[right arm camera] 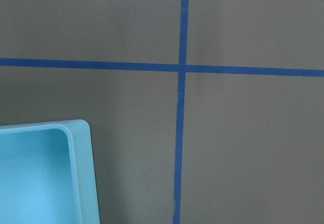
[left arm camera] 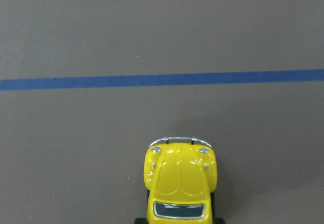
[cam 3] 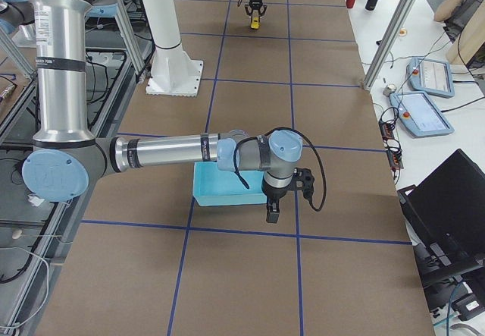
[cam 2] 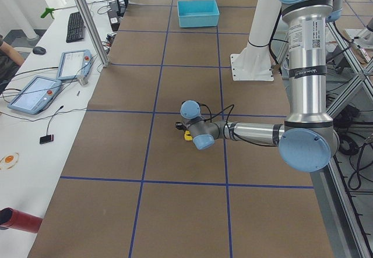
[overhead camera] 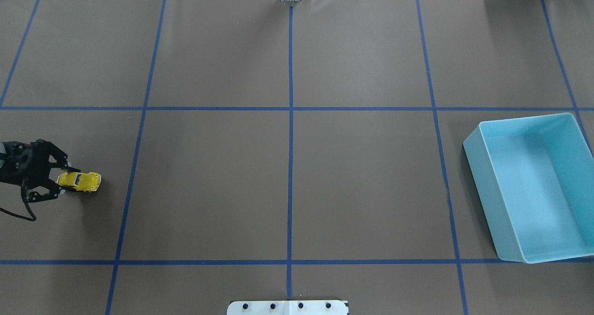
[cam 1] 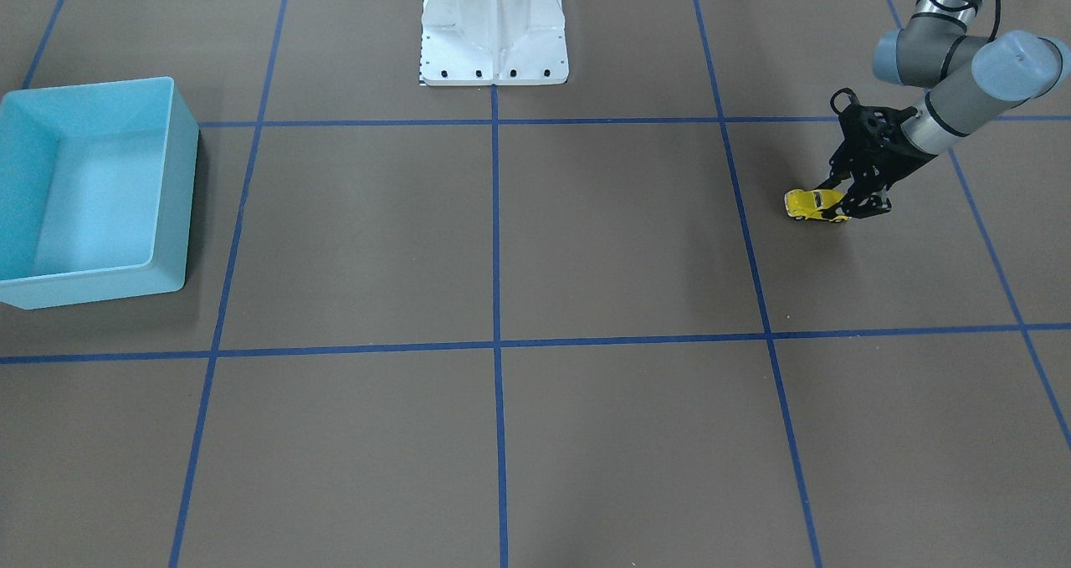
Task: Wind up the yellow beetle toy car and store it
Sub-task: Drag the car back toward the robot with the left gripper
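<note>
The yellow beetle toy car (overhead camera: 81,181) stands on its wheels on the brown table at the robot's far left. It also shows in the front-facing view (cam 1: 810,204) and, nose up, at the bottom of the left wrist view (left arm camera: 180,181). My left gripper (overhead camera: 66,181) reaches in low from the table's left end, and its fingers close on both sides of the car's rear (cam 1: 855,205). My right gripper (cam 3: 271,213) hangs over the table next to the light blue bin (cam 3: 220,190). It shows only in the exterior right view, so I cannot tell if it is open or shut.
The light blue bin (overhead camera: 480,199) is empty at the robot's far right, and a corner of it shows in the right wrist view (right arm camera: 83,173). The white robot base (cam 1: 494,28) stands at the table's middle edge. Blue tape lines grid the table.
</note>
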Motion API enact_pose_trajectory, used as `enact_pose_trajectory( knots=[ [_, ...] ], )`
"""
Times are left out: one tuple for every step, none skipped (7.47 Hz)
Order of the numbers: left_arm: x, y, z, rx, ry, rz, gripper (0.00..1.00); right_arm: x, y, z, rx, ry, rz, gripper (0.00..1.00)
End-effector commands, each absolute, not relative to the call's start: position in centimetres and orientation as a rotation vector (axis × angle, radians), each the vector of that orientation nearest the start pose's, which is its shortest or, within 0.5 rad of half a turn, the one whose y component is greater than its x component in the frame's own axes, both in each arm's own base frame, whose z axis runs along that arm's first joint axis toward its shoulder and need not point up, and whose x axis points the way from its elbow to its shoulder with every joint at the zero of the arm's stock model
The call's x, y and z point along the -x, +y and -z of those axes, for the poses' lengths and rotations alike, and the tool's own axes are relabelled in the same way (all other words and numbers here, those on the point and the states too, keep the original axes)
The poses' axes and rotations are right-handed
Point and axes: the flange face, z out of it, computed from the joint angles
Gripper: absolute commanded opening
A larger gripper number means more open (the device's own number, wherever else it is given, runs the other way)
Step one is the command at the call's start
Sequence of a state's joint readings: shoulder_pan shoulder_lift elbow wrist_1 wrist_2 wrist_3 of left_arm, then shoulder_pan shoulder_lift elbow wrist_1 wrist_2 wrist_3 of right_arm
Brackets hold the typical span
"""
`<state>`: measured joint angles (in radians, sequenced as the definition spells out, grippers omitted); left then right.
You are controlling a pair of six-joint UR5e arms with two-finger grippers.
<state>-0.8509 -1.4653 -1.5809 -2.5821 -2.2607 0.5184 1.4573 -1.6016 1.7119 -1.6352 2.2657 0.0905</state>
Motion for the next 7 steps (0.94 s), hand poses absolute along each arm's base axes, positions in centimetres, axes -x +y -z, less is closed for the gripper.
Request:
enact_pose_trajectory(
  knots=[
    [-25.2,-39.8,-59.7,-0.878,0.802,-1.42,0.1,-1.5,-48.5,-61.6,0.027,-0.696,0.038,1.0],
    [-24.7,-40.1,-59.9,-0.88,0.796,-1.409,0.1,-1.5,-48.5,-61.6,0.027,-0.696,0.038,1.0],
    [-24.4,-40.2,-60.2,-0.875,0.812,-1.41,0.1,-1.5,-48.5,-61.5,0.025,-0.696,0.039,1.0],
    [-23.9,-40.4,-60.5,-0.88,0.802,-1.415,0.1,-1.5,-48.5,-61.5,0.025,-0.696,0.039,1.0],
    [-23.8,-40.4,-60.7,-0.878,0.801,-1.414,0.1,-1.5,-48.5,-61.5,0.025,-0.696,0.039,1.0],
    [-23.8,-40.4,-60.8,-0.875,0.801,-1.414,0.1,-1.5,-48.5,-61.5,0.024,-0.696,0.039,1.0],
    [-23.6,-40.2,-61.1,-0.876,0.806,-1.415,0.1,-1.5,-48.5,-61.5,0.024,-0.696,0.039,1.0]
  ],
)
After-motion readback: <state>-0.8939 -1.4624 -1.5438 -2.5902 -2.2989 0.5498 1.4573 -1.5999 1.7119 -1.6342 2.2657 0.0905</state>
